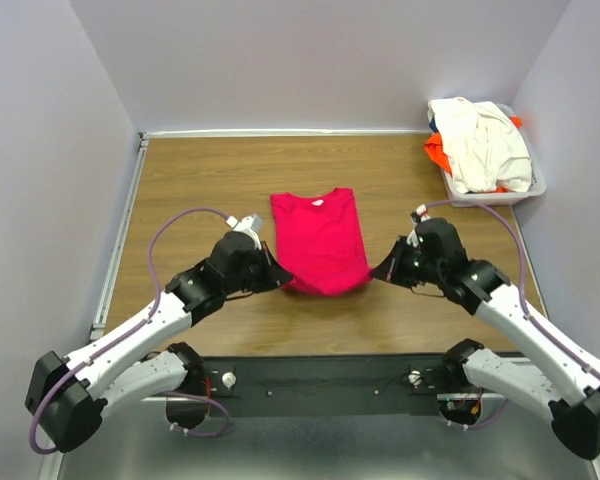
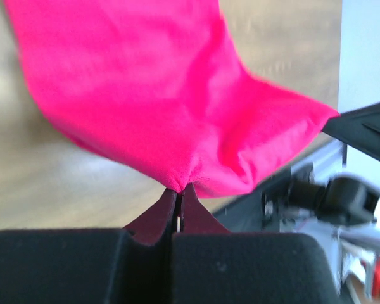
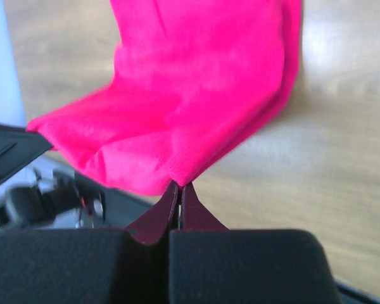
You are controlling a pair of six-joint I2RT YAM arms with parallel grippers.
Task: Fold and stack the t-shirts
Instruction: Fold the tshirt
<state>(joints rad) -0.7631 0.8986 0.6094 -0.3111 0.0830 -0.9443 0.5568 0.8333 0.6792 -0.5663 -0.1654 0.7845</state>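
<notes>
the pink t-shirt (image 1: 318, 238) lies in the middle of the wooden table (image 1: 200, 180), folded into a narrow strip with its collar toward the far wall. its near end is raised off the wood and sags between two pinch points. the left gripper (image 1: 278, 275) is clenched on the near left corner of that hem, and in its wrist view the dark fingertips meet with a nip of pink cloth between them. the right gripper (image 1: 378, 272) is clenched the same way on the near right corner. the two arms reach in from the near edge, angled toward each other, with the lifted hem between them. a purple cable (image 1: 170, 225) loops up from the left arm over bare table, and another runs along the right arm. well apart, in the far right corner against the wall, sits a white basket (image 1: 535, 185). a cream t-shirt (image 1: 485, 140) is heaped over it, and an orange t-shirt (image 1: 438, 155) spills over its left rim underneath.
</notes>
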